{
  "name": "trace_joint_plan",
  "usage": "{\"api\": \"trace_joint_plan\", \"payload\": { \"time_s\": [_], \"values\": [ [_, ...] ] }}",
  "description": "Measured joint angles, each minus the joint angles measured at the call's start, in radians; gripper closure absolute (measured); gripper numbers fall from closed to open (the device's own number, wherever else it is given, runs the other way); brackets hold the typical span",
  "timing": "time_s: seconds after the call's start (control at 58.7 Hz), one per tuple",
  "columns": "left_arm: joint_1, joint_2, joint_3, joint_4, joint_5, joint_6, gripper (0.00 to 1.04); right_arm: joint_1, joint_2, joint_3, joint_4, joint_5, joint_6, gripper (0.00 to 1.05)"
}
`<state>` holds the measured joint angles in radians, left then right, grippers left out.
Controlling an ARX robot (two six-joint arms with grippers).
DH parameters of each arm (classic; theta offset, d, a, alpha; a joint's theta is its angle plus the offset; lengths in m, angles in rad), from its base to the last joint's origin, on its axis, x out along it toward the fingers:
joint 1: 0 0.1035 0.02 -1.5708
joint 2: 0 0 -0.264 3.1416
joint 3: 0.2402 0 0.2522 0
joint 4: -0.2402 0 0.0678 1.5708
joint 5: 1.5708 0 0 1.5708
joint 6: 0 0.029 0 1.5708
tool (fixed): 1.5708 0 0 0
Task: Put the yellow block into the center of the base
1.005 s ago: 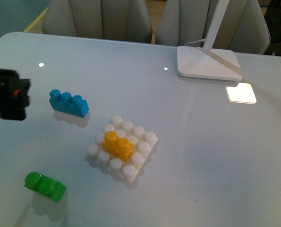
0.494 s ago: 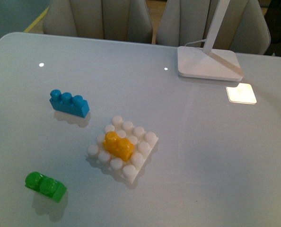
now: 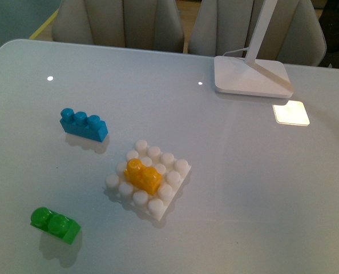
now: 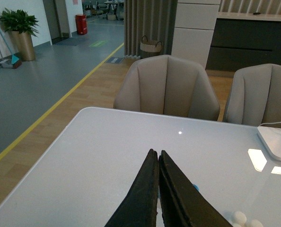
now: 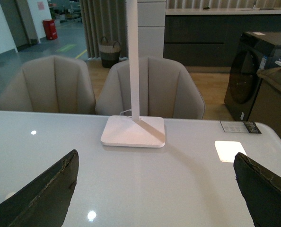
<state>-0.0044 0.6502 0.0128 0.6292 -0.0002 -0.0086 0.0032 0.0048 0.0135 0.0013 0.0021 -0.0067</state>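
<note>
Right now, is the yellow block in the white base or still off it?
In. The yellow block sits upright on the middle studs of the base, white studs showing all around it, no hand touching it.

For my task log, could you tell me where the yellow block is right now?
In the front view, the yellow block sits on the white base's centre, to the right of the blue brick and green brick.

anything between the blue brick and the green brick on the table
Nothing. In the front view, bare table runs from the blue brick to the green brick; the base sits off to one side.
</note>
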Motion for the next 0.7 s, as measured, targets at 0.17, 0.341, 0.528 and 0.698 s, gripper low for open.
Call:
{"api": "trace_joint_plan", "payload": {
  "time_s": [0.17, 0.341, 0.528, 0.698],
  "values": [
    [0.000, -0.126, 0.000, -0.114, 0.000, 0.000, 1.02, 0.000, 0.000, 0.000, 0.000, 0.000, 0.000, 0.09],
    [0.000, -0.227, 0.000, -0.209, 0.000, 0.000, 1.02, 0.000, 0.000, 0.000, 0.000, 0.000, 0.000, 0.09],
    [0.000, -0.335, 0.000, -0.314, 0.000, 0.000, 1.02, 0.000, 0.000, 0.000, 0.000, 0.000, 0.000, 0.09],
    [0.000, -0.418, 0.000, -0.397, 0.000, 0.000, 1.02, 0.000, 0.000, 0.000, 0.000, 0.000, 0.000, 0.09]
  ]
}}
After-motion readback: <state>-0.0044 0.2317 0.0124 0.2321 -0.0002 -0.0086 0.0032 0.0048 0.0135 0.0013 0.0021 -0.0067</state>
